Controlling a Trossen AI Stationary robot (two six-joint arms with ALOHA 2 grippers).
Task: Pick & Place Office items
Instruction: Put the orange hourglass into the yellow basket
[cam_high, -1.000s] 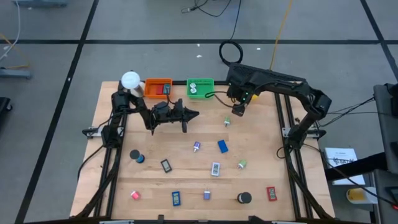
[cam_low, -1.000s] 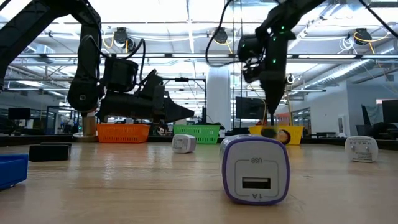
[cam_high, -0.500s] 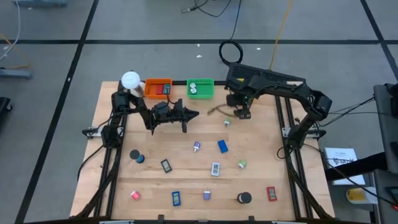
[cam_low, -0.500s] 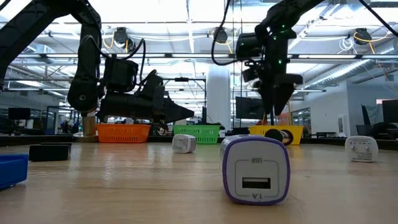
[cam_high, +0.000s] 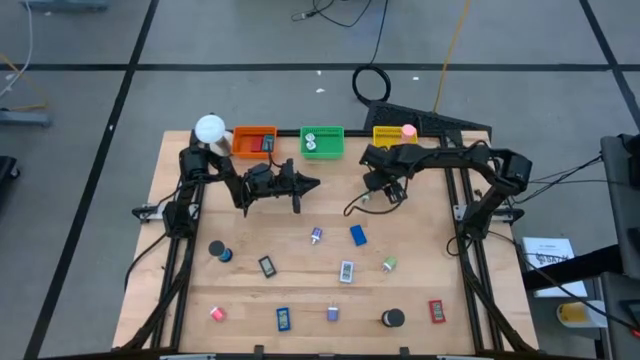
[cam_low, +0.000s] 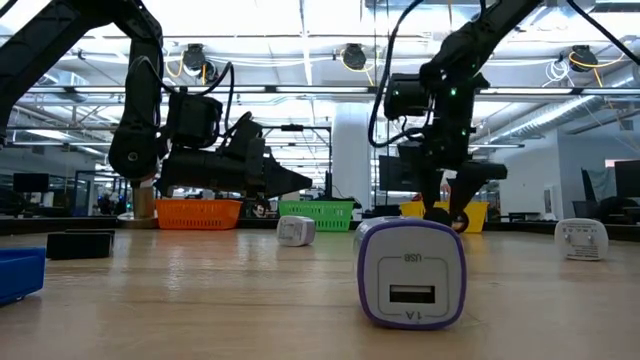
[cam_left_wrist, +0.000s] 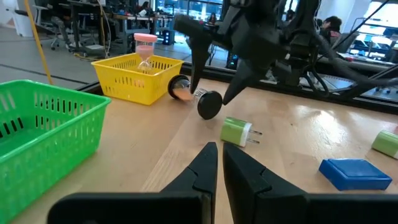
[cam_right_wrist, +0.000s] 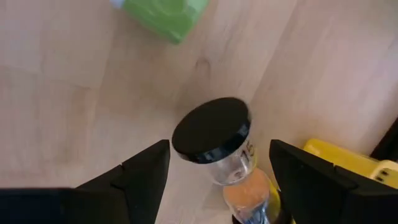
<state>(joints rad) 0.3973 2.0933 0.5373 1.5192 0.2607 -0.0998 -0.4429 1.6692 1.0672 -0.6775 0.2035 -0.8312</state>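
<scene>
Wooden table (cam_high: 420, 300) from above: right gripper (cam_high: 385, 188) hangs a little right of centre, just on the near side of the yellow tray (cam_high: 388, 135); left gripper (cam_high: 310, 183) waits mid-table, clenched on nothing.

Low view: the right fingers reach down close to the tabletop in front of the tray; dropping any deeper could jam them on the wood.

Left wrist view: a black-capped timer (cam_left_wrist: 196, 98) lies on its side between the right gripper's spread fingers, a green plug (cam_left_wrist: 235, 132) near it; being round, it may roll or squirt out as they close.

Right wrist view: fingers released, straddling the timer near one cap rather than its waist; a grip that far off-centre may let it tip.
</scene>
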